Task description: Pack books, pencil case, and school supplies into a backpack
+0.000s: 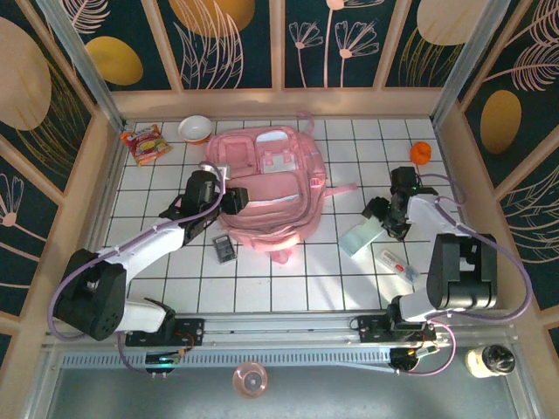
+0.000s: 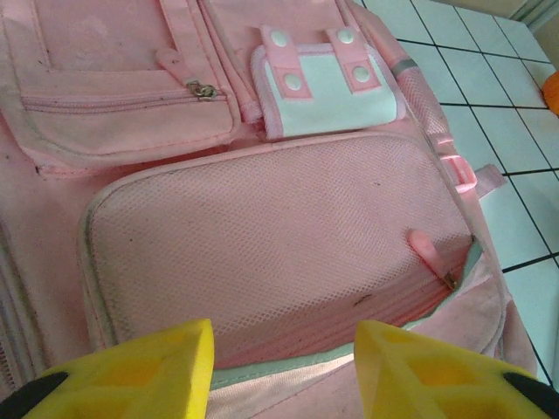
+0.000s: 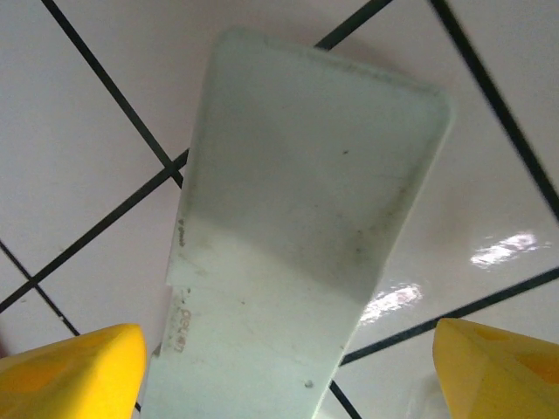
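- Fingers (image 3: 79,371) of right gripper (image 3: 284,349): spread wide, clamping nothing.
- Pencil case (image 3: 306,201): flat on tiled table (image 3: 79,131), between those fingers, right of backpack (image 1: 271,188).
- Left gripper (image 2: 284,340): at backpack's left side, fingers half apart over mesh pocket (image 2: 262,236); grip on fabric not determinable.
- Small print on pencil case edge: illegible.

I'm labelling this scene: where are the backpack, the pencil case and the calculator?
backpack (image 1: 279,205): top view, lower front pocket.
pencil case (image 1: 357,240): top view, middle of pouch.
calculator (image 1: 224,250): top view, its middle.
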Controlling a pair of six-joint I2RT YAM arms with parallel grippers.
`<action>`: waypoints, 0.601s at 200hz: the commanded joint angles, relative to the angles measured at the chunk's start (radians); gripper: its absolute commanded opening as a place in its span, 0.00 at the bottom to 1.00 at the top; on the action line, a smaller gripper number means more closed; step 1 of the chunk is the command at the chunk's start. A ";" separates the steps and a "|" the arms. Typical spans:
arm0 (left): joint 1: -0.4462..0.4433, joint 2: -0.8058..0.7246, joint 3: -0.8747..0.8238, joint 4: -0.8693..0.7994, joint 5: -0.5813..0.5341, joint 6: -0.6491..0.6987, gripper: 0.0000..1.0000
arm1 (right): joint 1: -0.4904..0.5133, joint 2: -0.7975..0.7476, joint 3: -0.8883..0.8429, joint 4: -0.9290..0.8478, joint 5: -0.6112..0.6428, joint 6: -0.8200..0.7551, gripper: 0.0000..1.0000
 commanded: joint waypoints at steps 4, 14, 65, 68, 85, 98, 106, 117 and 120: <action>-0.007 -0.020 -0.005 0.024 -0.010 0.012 0.46 | 0.032 0.058 0.025 0.048 -0.037 0.027 0.85; -0.007 -0.018 -0.002 0.021 -0.009 0.011 0.46 | 0.048 0.085 0.037 0.049 -0.042 0.029 0.85; -0.007 -0.019 0.003 0.019 -0.005 0.000 0.46 | 0.075 0.170 0.055 0.062 -0.018 0.020 0.82; -0.007 -0.019 0.003 0.020 -0.005 0.000 0.46 | 0.076 0.175 0.055 0.064 -0.017 0.019 0.82; -0.007 -0.016 0.005 0.022 -0.004 -0.002 0.46 | 0.076 0.203 0.062 0.076 -0.016 0.013 0.80; -0.007 -0.014 0.008 0.022 -0.002 -0.002 0.46 | 0.076 0.231 0.072 0.084 -0.018 0.009 0.78; -0.007 -0.014 0.008 0.022 -0.003 -0.002 0.46 | 0.076 0.248 0.078 0.086 -0.016 0.006 0.77; -0.006 -0.016 0.008 0.023 0.000 0.007 0.46 | 0.083 0.270 0.091 0.075 0.029 0.003 0.74; -0.007 -0.020 0.008 0.023 0.002 0.017 0.46 | 0.084 0.275 0.093 0.071 0.043 0.001 0.73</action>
